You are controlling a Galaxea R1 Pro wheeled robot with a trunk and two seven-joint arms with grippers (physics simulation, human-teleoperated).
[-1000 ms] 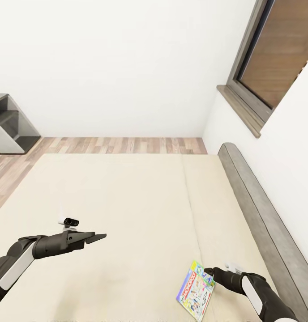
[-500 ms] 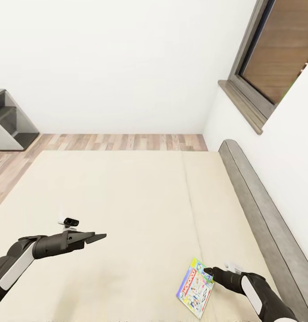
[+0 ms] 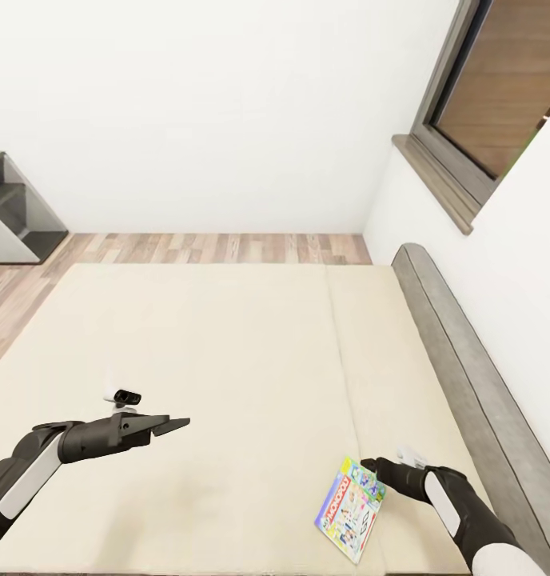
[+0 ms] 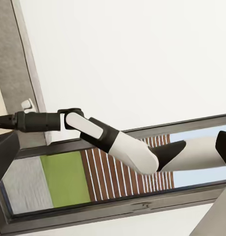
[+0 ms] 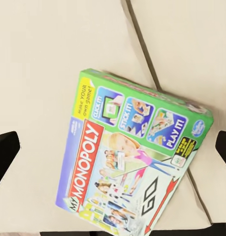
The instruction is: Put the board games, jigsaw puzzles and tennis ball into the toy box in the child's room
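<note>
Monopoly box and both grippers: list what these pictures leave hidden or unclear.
- Monopoly box, head view: its small print is too small to read; the right gripper covers part of its far edge.
- Right gripper, right wrist view: fingertips are cut off by the frame edges, so contact with the box cannot be judged.
- Left gripper, head view: seen side-on, its opening cannot be told.
- Bed: near left corner cut off by the left edge.

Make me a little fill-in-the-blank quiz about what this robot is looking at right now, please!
1. The colourful flat box on the cream bed is printed with the game name ____.
2. The board game lies next to the robot's ____ gripper.
3. Beyond the bed, the floor is made of ____ planks.
4. The left gripper hangs over the bed holding ____.

Missing words: Monopoly; right; wooden; nothing
</note>
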